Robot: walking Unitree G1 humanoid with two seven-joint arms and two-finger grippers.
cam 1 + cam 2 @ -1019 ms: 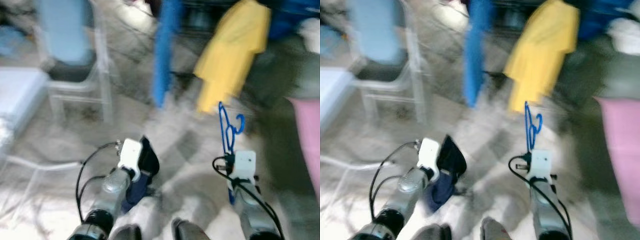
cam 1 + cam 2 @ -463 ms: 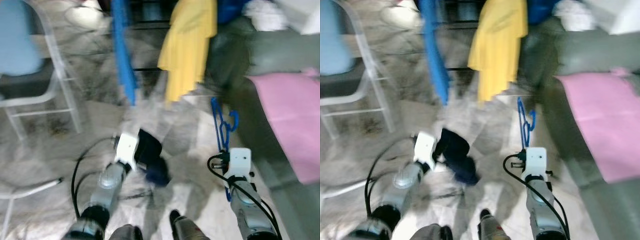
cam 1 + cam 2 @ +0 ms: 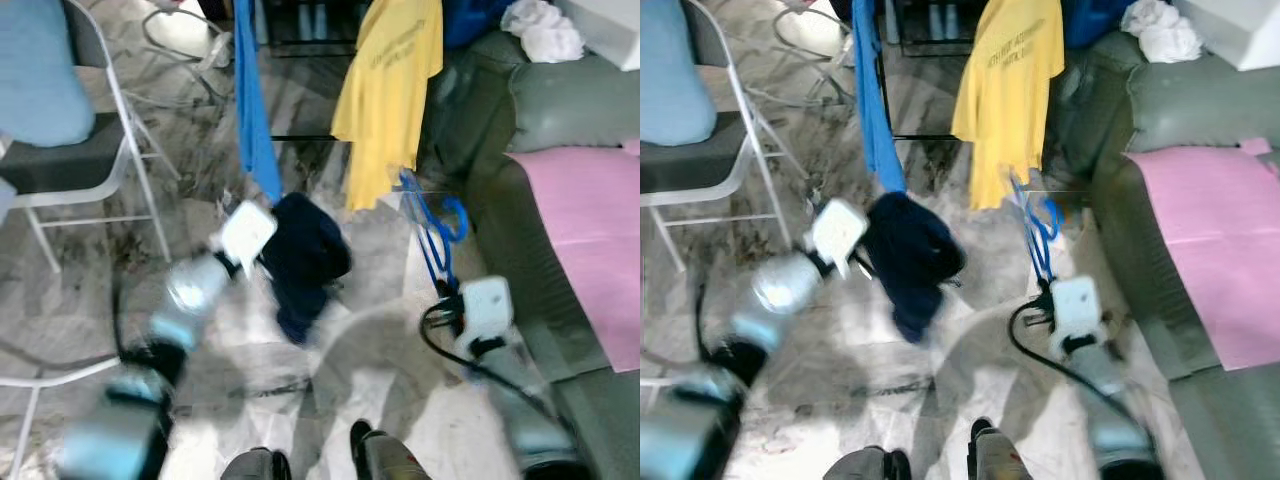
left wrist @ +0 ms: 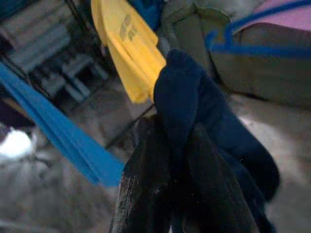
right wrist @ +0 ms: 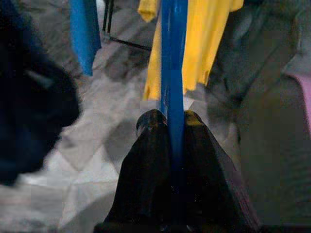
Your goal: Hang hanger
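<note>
From my remote seat I saw the right gripper (image 5: pixel 174 121) with its two black fingers (image 5: pixel 146 160) pinched tight on the blue hanger (image 3: pixel 432 235), the plastic bar running straight up between them in the right wrist view. In the head views that hanger stood upright above the white wrist housing at about four o'clock of the frame, its hook curling toward the grey sofa (image 3: pixel 560 120). The left gripper (image 4: pixel 167 145) had its fingers (image 4: pixel 141 184) clamped around a bundle of dark navy cloth (image 3: pixel 305 260), which bulged out past the fingertips and drooped below them near the centre of the head view. The left arm (image 3: pixel 180 300) was smeared by motion blur at eight o'clock. Beyond both grippers, at twelve o'clock, a yellow shirt (image 3: pixel 390 90) hung down, with a long blue garment (image 3: pixel 255 120) hanging just beside it at eleven o'clock. A folding chair (image 3: pixel 90 150) with a dark grey back and a pale blue cushion stood at ten o'clock on the marbled floor (image 3: pixel 200 130). A pink sheet (image 3: pixel 590 240) lay over the sofa seat at three o'clock, and a crumpled white cloth (image 3: pixel 545 30) sat on the sofa's top at one o'clock.
</note>
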